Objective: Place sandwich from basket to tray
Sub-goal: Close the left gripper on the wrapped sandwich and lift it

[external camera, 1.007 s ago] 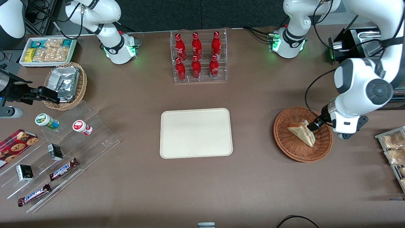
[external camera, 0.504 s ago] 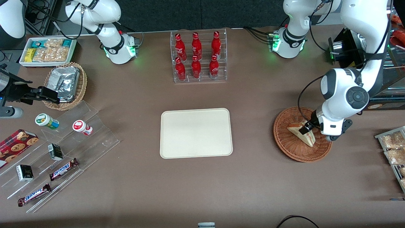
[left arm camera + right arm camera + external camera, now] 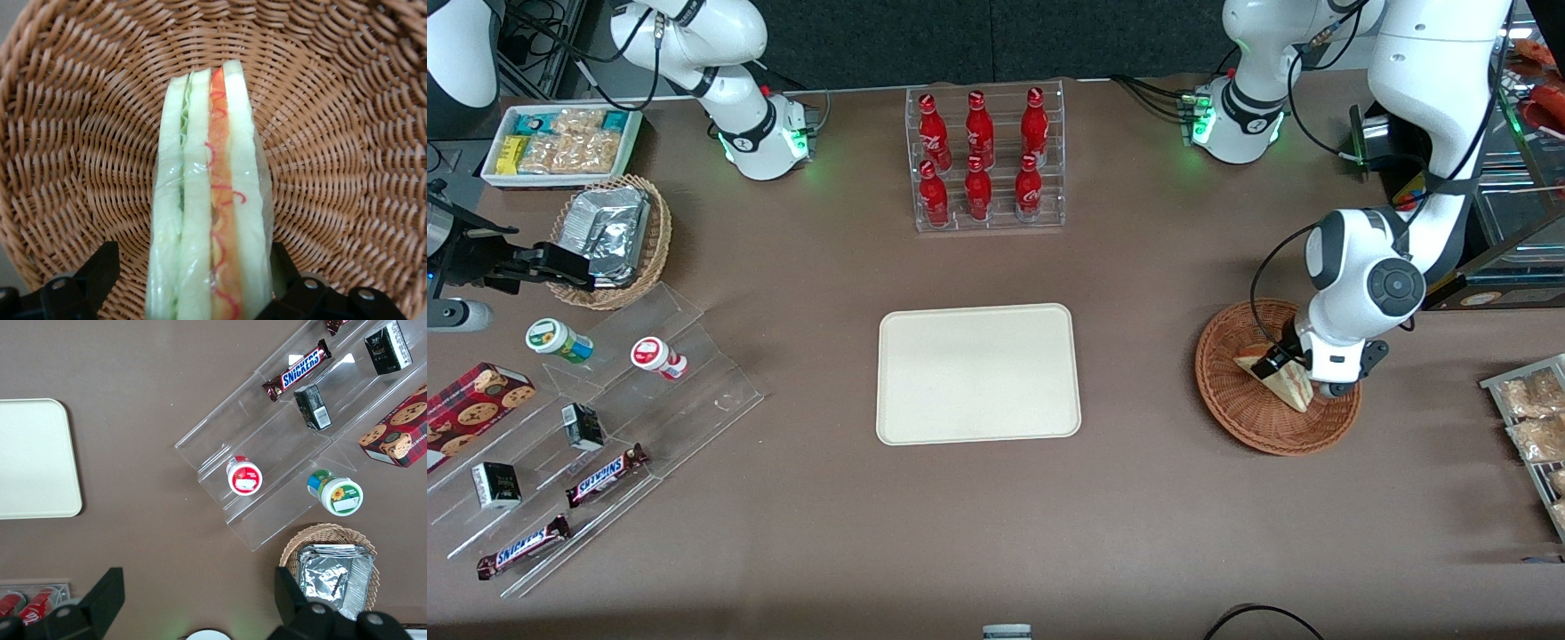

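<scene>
The sandwich (image 3: 1295,388), a clear-wrapped wedge of white bread with red and pale green layers, lies in the round reddish-brown wicker basket (image 3: 1247,428) toward the working arm's end of the table. My left gripper (image 3: 1278,359) is low over the sandwich and open. In the left wrist view the sandwich (image 3: 210,187) runs between the two black fingers (image 3: 100,267) of the gripper (image 3: 192,261), with basket weave (image 3: 80,133) all round it. One finger stands apart from the wrap, the other close against it. The cream tray (image 3: 978,373) lies bare mid-table.
A clear rack of red bottles (image 3: 983,160) stands farther from the front camera than the tray. Toward the parked arm's end are a tan basket of foil packets (image 3: 609,240), a white snack box (image 3: 560,142) and an acrylic stand (image 3: 605,418). A rack of packets (image 3: 1534,418) lies beside the basket.
The left arm has come down over the basket. The gripper has come down astride the sandwich. The sandwich lies where it was.
</scene>
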